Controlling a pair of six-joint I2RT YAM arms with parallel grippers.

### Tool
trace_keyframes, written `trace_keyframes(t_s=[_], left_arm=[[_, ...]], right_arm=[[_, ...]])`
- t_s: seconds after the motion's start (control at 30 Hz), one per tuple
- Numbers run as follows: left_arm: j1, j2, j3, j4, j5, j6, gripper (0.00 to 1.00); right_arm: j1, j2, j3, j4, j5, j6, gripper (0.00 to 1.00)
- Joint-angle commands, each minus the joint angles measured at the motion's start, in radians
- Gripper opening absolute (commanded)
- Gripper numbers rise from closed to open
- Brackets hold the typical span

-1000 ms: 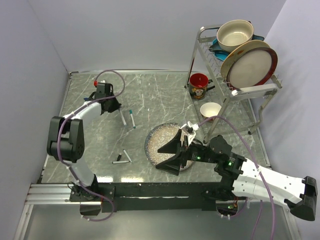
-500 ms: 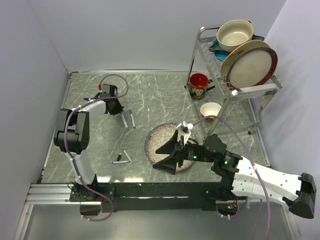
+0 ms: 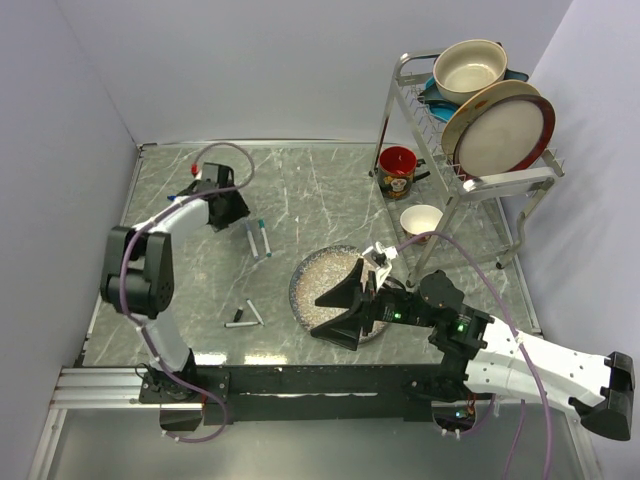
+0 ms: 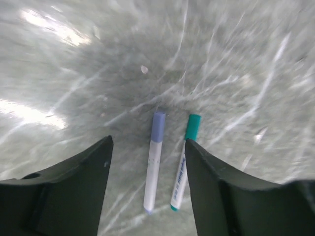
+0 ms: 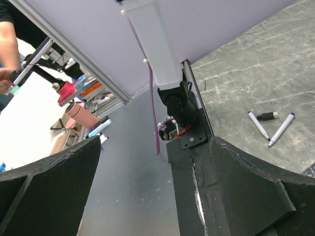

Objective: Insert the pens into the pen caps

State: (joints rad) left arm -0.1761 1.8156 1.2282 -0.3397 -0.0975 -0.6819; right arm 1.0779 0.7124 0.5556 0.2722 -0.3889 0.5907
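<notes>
Pens (image 3: 263,238): blue-capped pen (image 4: 154,164) and teal-capped pen (image 4: 181,169) lie parallel on the table (image 3: 300,190), framed by your left gripper (image 4: 147,141), spread empty, having just let go of the blue-capped one. Your right gripper (image 3: 340,312) hangs agape, empty, above the speckled plate (image 3: 310,275).

Top view: we look from above and behind the arm bases, steeply down, far enough back to take in the whole bench (image 3: 330,190), both arms and the dish rack (image 3: 470,130).
Left wrist view: we ride on the left hand (image 3: 232,212), close to the bench and facing down onto it; its fingers (image 4: 69,191) frame our lower corners.
Right wrist view: we sit on the right hand (image 3: 320,318), facing sideways over the bench's near left corner to the left arm's base (image 5: 179,115) and the room beyond; the picture is tilted.
Top and left wrist share: the blue-capped pen (image 3: 249,240) (image 4: 153,162) and the teal-capped pen (image 3: 264,240) (image 4: 182,164).
Top and right wrist share: the pair of pens (image 3: 255,313) (image 5: 258,125) near that corner.
</notes>
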Motion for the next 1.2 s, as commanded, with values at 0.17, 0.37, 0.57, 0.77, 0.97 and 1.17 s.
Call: trace_keyframes(t_s=[0.17, 0.37, 0.57, 0.77, 0.97, 1.17], left_arm=[[0.118, -0.19, 0.07, -0.155, -0.112, -0.175, 0.63], [0.116, -0.303, -0.077, -0.202, -0.079, -0.225, 0.58], [0.115, -0.577, -0.327, -0.193, -0.067, -0.237, 0.59], [0.115, -0.847, -0.533, -0.166, 0.042, -0.255, 0.63], [0.112, -0.966, -0.642, -0.191, 0.124, -0.323, 0.57], [0.109, -1.068, -0.742, -0.289, 0.107, -0.522, 0.51]], right_arm=[[0.008, -0.016, 0.021, -0.001, 0.033, -0.006, 1.0], [0.008, 0.054, 0.069, -0.163, 0.215, -0.009, 1.0], [0.01, 0.148, 0.076, -0.171, 0.271, 0.041, 1.0], [0.014, 0.311, 0.155, -0.265, 0.38, 0.098, 1.0], [0.025, 0.394, 0.133, -0.245, 0.407, 0.167, 1.0], [0.04, 0.443, 0.125, -0.217, 0.392, 0.179, 1.0]])
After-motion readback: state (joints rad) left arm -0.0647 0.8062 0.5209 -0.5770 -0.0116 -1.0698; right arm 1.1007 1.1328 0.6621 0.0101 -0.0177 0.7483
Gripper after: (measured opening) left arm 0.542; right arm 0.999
